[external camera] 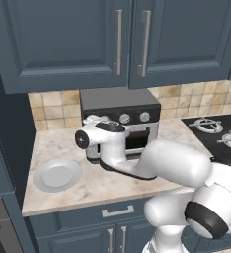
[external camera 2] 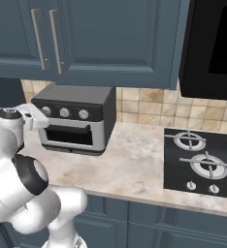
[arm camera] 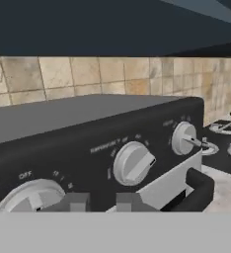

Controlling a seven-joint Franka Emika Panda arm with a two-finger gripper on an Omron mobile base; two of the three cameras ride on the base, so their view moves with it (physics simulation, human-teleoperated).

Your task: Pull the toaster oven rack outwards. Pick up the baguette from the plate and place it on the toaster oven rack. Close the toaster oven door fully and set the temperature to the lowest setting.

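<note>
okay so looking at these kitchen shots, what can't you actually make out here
- Baguette and rack: whether they sit inside the toaster oven cannot be told; its window is dark in the right base view, and the arm covers the front in the left base view. The plate lies bare.
- Pincer opening: the hand view's bottom edge cuts the tips.
- Leftmost knob: cut off below; its setting is unreadable.
- Knob labels: too blurred in the hand view.

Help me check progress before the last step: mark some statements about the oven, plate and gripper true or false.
1. The toaster oven door is closed. True.
2. The baguette lies on the plate. False: the plate is bare.
3. The gripper is at the toaster oven's knob strip. True.
4. The toaster oven stands on the gas hob. False: it stands on the counter, apart from the hob.
</note>
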